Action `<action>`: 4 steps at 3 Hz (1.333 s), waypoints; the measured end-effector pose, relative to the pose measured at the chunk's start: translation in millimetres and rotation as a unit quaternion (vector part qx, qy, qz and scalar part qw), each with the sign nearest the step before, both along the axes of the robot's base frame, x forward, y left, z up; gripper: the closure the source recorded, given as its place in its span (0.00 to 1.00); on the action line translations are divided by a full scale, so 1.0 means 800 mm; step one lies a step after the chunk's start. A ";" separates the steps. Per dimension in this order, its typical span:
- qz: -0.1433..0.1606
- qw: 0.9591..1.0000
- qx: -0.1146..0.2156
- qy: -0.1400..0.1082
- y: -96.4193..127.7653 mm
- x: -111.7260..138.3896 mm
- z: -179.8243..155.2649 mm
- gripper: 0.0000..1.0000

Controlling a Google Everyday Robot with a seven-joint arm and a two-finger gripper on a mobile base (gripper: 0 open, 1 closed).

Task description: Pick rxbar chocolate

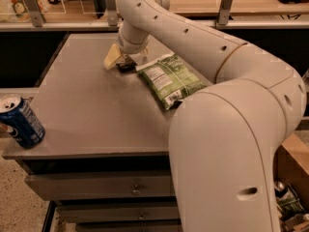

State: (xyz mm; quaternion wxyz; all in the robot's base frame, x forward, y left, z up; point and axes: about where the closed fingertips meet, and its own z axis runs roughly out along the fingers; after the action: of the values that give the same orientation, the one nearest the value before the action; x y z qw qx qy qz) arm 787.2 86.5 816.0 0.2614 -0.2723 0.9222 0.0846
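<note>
The rxbar chocolate (126, 67) is a small dark bar lying flat on the grey table (91, 110), at the far middle, just left of the green-and-white snack bag. My gripper (119, 62) is down at the table right over the bar, at its left end. The wrist and arm (193, 42) cover most of the bar, so only its near end shows.
A green-and-white snack bag (169, 79) lies just right of the bar, nearly touching it. A blue soda can (19, 122) stands at the table's front left corner. A railing and a shelf run behind the table. Drawers sit below the tabletop.
</note>
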 end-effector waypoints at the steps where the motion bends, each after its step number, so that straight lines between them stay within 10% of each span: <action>1: 0.000 1.000 -0.003 0.005 0.000 -0.001 -0.006 0.41; 4: 0.001 1.000 -0.004 0.005 0.000 -0.001 0.009 1.00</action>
State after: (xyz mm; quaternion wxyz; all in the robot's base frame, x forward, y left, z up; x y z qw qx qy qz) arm 786.6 86.2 823.1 0.2557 -0.2739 0.9234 0.0827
